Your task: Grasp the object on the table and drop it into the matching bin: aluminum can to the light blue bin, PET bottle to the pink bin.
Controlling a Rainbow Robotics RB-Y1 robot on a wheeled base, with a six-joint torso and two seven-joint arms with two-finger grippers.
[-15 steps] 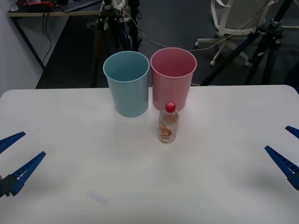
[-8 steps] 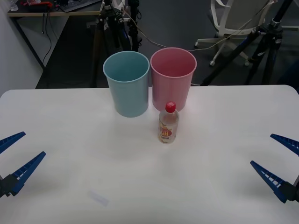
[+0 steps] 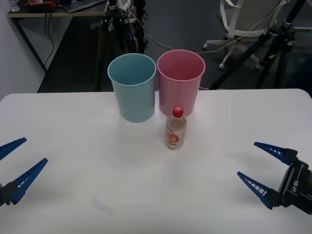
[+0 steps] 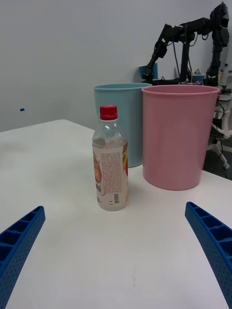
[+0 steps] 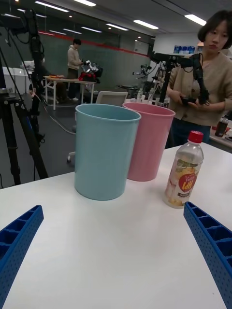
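This is a robotics lab set in an open office hall. Behind the white bench (image 3: 73, 122), black camera tripods (image 3: 273, 44) stand on dark carpet, with a white swivel chair (image 3: 239, 19) beside them and cables trailing across the floor. Farther behind the bench, long ceiling strip lights (image 5: 145, 24) run over a work desk (image 5: 67, 84) loaded with equipment.

White table (image 3: 73, 122) fills lower frame. Light blue bin (image 3: 132, 87) and pink bin (image 3: 180, 83) upper centre, touching. PET bottle (image 3: 175, 128) upright just below pink.
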